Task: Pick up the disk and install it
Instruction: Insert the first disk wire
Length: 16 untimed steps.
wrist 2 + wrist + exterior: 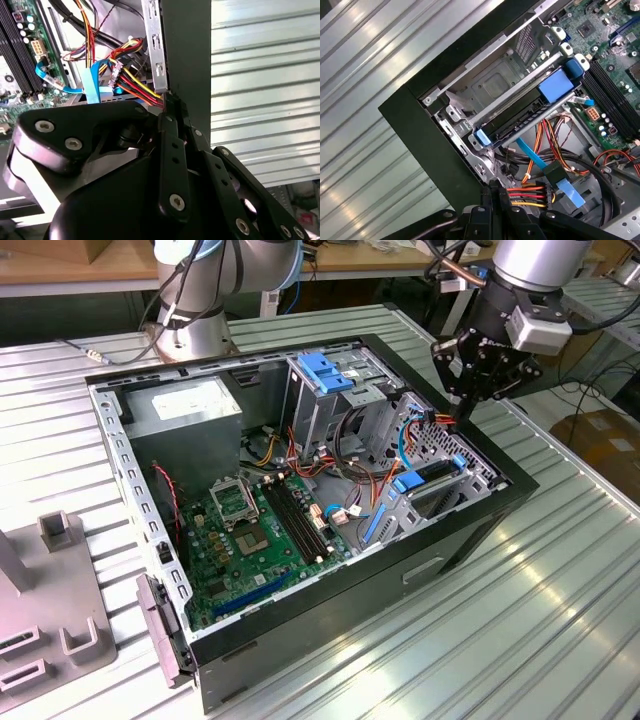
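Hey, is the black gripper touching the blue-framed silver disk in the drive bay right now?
Apart. In the exterior view, the black gripper hangs above the case's edge, with open space between it and the blue-framed disk sitting lower in the bay.

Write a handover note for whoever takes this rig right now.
Hand: nearly shut, most likely on something thin, above the computer case's edge, next to the drive cage.
Disk: in its blue carrier, lying in the drive cage, apart from the hand.
Done: disk is in the cage.
Left: can't tell whether it is fully seated, so installation is unconfirmed.
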### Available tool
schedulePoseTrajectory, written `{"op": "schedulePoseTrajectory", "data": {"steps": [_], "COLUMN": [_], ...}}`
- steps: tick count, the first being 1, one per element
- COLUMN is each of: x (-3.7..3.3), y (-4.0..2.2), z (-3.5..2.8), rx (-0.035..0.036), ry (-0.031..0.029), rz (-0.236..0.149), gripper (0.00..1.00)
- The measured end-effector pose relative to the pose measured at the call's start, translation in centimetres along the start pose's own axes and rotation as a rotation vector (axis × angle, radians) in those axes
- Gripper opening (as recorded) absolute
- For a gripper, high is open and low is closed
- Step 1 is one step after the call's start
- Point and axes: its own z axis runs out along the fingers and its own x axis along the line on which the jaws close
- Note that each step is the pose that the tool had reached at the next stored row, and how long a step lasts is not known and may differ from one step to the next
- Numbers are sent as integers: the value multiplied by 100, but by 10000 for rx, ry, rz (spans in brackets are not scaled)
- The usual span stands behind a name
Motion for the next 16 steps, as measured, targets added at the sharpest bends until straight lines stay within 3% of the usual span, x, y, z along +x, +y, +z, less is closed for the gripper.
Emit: {"op": "schedulePoseTrajectory", "data": {"steps": [2,9,16], "x": [-1,-75,-77], "y": [2,67,67], "z": [0,-7,-5], "rx": [-33,-33,-97], "ry": [6,5,17], "rz": [359,380,1091], "gripper": [16,16,16]}}
